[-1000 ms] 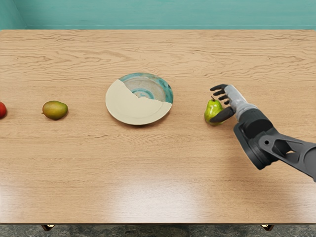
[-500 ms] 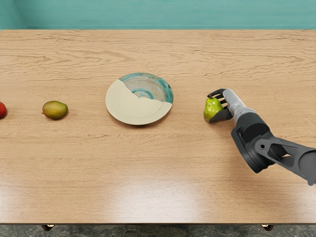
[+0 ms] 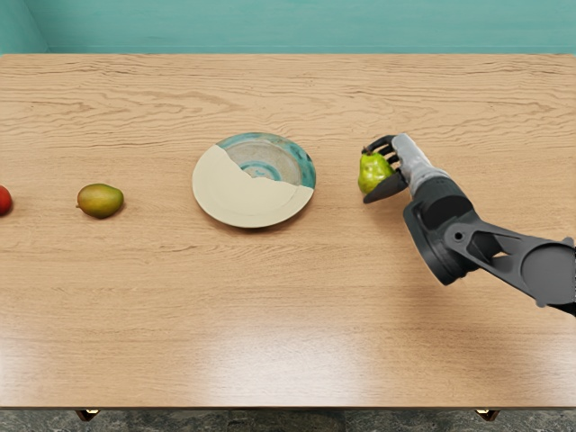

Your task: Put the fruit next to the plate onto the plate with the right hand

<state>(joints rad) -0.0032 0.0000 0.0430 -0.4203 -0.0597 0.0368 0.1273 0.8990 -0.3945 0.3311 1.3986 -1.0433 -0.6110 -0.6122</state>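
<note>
A green pear is held in my right hand, whose dark fingers are curled around it from above and below. The pear hangs above the table, a short way right of the plate, a cream and teal dish at the table's middle. The right arm comes in from the right edge. No left arm shows in the head view.
A green-brown mango lies on the wooden table far left of the plate. A red fruit is cut off by the left edge. A teal wall runs along the table's far side.
My right hand closed on the pear, lifted it off the table and carried it up and left toward the plate. The arm followed leftward.
</note>
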